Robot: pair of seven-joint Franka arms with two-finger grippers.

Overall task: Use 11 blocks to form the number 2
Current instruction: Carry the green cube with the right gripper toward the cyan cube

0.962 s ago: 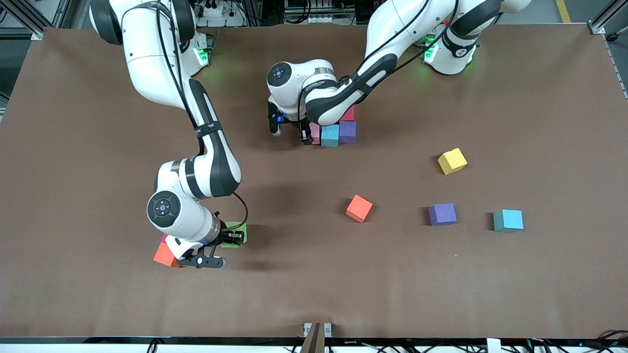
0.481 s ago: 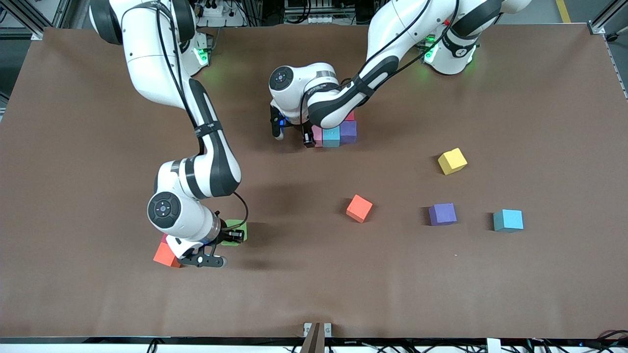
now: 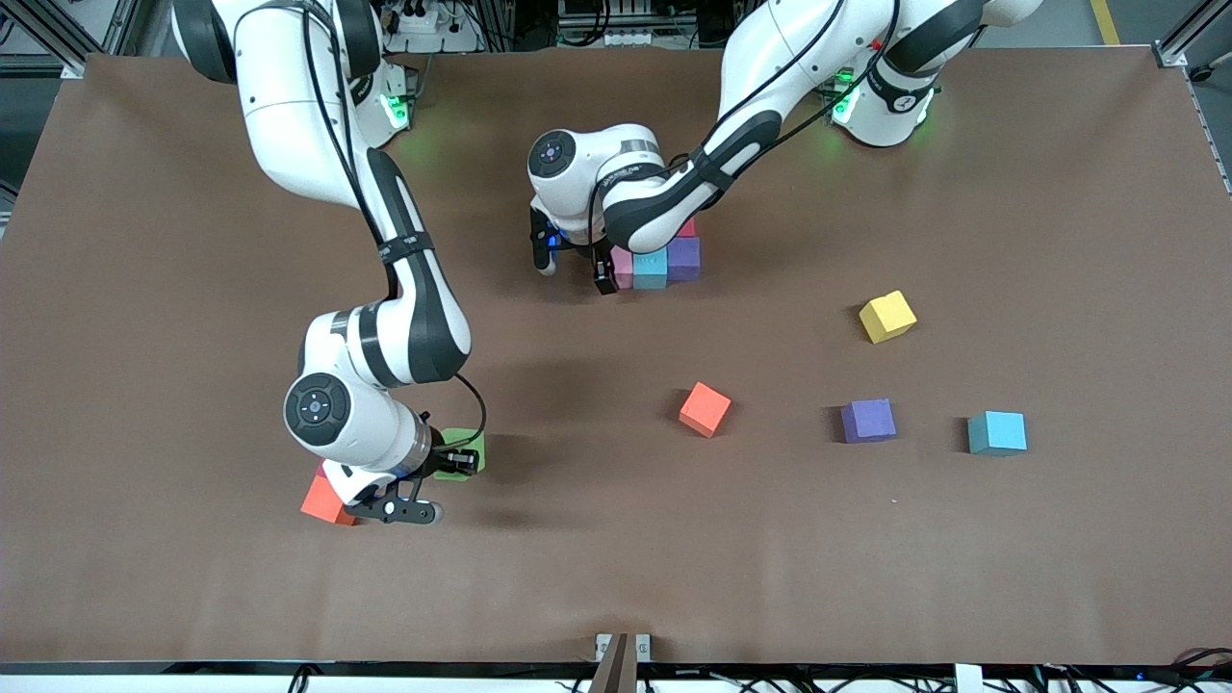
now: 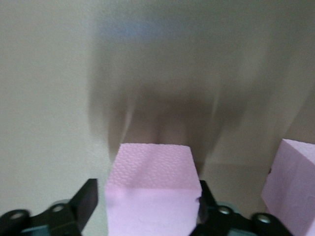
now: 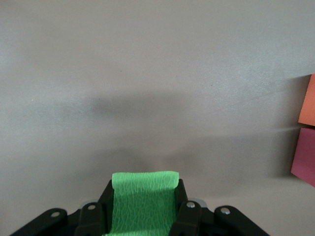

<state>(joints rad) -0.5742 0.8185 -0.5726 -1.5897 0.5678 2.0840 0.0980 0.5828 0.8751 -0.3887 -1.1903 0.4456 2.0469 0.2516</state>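
Observation:
The number 2 shows only as a tight cluster, partly hidden under the left arm: a red block (image 3: 685, 229), a purple block (image 3: 682, 258), a light blue block (image 3: 650, 270) and a pink block (image 3: 622, 265). My left gripper (image 3: 612, 272) straddles the pink block (image 4: 152, 184), open, with a gap at one finger. A second pink block (image 4: 291, 184) sits beside it. My right gripper (image 3: 452, 462) is shut on a green block (image 3: 466, 448), which fills the space between its fingers in the right wrist view (image 5: 143, 204).
An orange block (image 3: 321, 501) and a red block (image 3: 322, 470) lie beside the right hand. Loose toward the left arm's end are a yellow block (image 3: 886, 316), an orange block (image 3: 705, 409), a purple block (image 3: 868, 421) and a light blue block (image 3: 996, 432).
The left gripper's jaws have opened off the pink block at the cluster. The right hand has shifted slightly with the green block still gripped.

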